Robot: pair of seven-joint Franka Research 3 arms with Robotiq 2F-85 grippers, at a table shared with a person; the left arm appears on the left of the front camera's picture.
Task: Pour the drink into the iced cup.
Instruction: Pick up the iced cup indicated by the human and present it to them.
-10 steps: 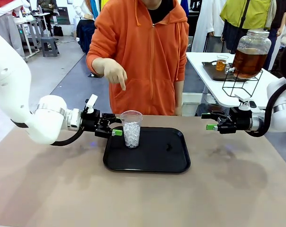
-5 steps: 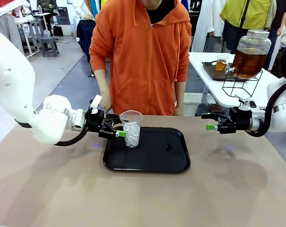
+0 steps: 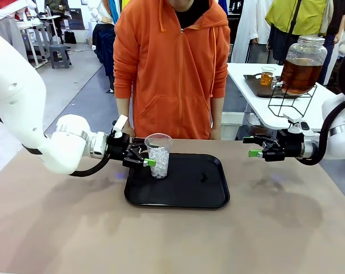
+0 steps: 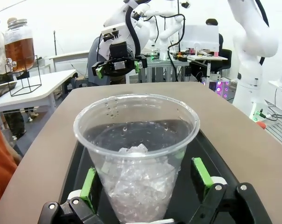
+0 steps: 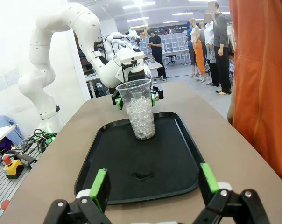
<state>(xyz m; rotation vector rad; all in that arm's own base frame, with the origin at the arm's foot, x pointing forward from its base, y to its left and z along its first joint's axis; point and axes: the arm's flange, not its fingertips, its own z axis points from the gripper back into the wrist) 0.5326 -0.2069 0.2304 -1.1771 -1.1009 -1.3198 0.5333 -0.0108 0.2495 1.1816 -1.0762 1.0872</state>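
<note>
While left hand (image 3: 148, 156) straddles iced cup (image 3: 159, 154), wide | right hand (image 3: 252, 146) wide, beyond tray (image 3: 189, 188) edge

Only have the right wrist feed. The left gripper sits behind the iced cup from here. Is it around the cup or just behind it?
Observer: Around it. In the left wrist view the iced cup stands between the left gripper's open jaws, and a gap shows at one pad.
Operator: Where's the drink?
Observer: In the front view the drink is in a glass jar on a wire stand, on a white side table beyond the shared table, on the robot's right.
</note>
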